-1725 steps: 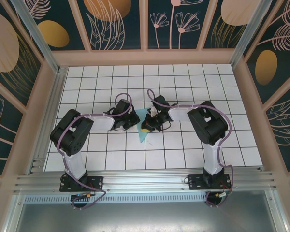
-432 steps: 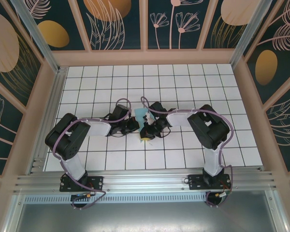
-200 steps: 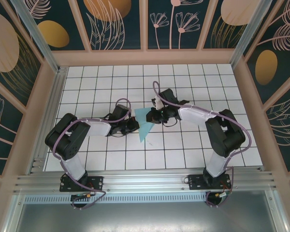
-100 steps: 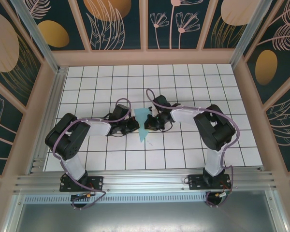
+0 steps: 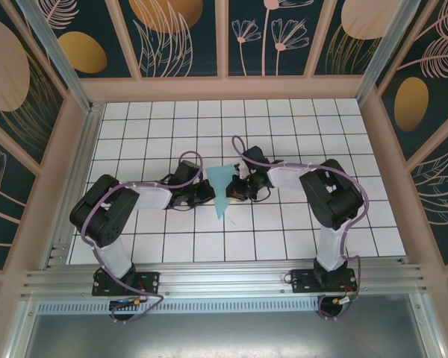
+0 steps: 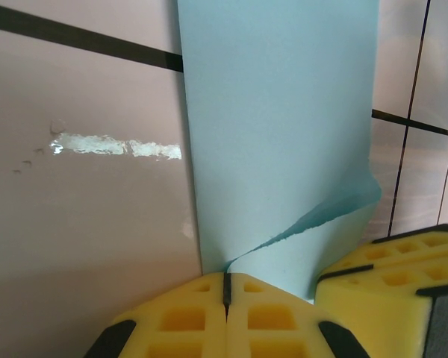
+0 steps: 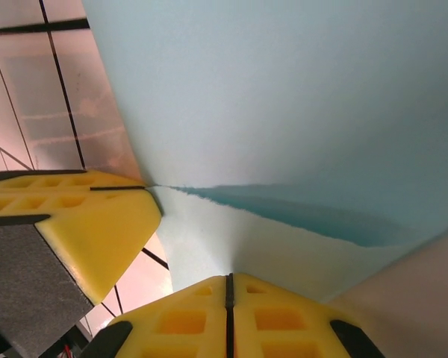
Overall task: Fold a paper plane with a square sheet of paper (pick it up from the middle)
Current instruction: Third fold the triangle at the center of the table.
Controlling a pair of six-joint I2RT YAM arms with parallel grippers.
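Left gripper (image 6: 225, 289) clamped shut on edge of folded turquoise paper (image 5: 222, 192), centre of top view. My right gripper (image 7: 228, 289) slightly open at paper; pinch unclear. Risks: opposing pulls tear sheet; raised flap (image 6: 336, 205) springs back, crease goes crooked.

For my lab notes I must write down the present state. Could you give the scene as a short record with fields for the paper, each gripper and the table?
paper: folded paper, light turquoise, wide at the far end, tapering to a point toward the arm bases
position: middle of the table, between the two grippers
left gripper: shut, seems to pinch the paper's left edge
right gripper: slightly open, at the paper's right side
loose layer: one flap lifts slightly near the fingertips
table surface: white tiles with black grid lines
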